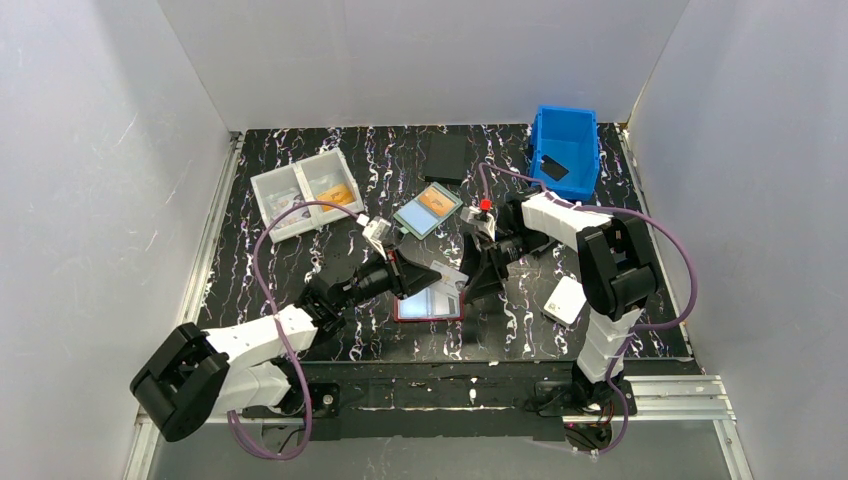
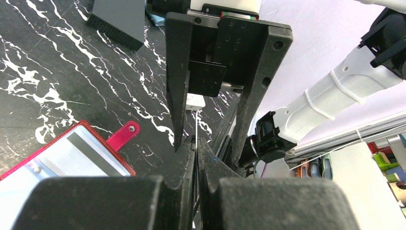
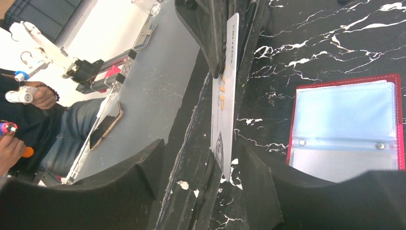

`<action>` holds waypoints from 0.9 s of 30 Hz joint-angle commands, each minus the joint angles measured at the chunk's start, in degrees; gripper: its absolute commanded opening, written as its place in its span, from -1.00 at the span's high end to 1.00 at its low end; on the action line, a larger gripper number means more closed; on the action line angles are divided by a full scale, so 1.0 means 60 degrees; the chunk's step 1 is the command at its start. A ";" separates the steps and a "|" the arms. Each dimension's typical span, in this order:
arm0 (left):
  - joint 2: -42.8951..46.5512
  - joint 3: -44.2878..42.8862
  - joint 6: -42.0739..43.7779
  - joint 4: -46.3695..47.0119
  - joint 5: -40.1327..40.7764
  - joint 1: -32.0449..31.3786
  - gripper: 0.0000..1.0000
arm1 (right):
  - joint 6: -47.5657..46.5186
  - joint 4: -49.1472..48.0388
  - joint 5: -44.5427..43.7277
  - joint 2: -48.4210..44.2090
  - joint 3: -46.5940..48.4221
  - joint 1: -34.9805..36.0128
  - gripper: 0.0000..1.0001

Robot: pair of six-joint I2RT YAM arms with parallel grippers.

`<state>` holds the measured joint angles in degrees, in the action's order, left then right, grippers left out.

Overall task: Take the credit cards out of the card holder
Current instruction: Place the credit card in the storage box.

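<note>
Credit card (image 3: 224, 96) is held roughly flat, long axis in line with left end effector (image 2: 197, 143).

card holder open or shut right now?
Open. The card holder lies spread flat on the table, light-blue sleeves facing up inside the red border, snap tab sticking out unfastened.

A teal-framed case (image 1: 428, 210) is seen just beyond the left gripper (image 1: 436, 274); a blue bin (image 1: 566, 150) is placed well beyond the right gripper (image 1: 476, 282).
</note>
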<state>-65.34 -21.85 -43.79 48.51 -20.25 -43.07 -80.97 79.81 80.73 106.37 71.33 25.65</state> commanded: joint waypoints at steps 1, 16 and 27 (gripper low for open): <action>-0.0187 0.0132 -0.0216 0.0935 0.0241 -0.0127 1.00 | -0.0254 0.0278 0.0608 0.0055 0.0028 0.0046 -0.15; 0.2189 -0.0446 0.1252 -0.3694 -0.0063 0.1014 -0.77 | 0.0279 0.0277 -0.0965 0.0550 0.0856 0.0039 0.97; 0.0783 -0.5067 0.7194 -1.1192 -0.1323 0.0430 -0.86 | 0.1288 -0.0558 -0.1917 0.0433 0.0975 0.0394 0.97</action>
<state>-55.46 -47.22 -14.09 -2.28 -24.29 -36.95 -76.60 78.87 71.13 110.21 75.29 26.85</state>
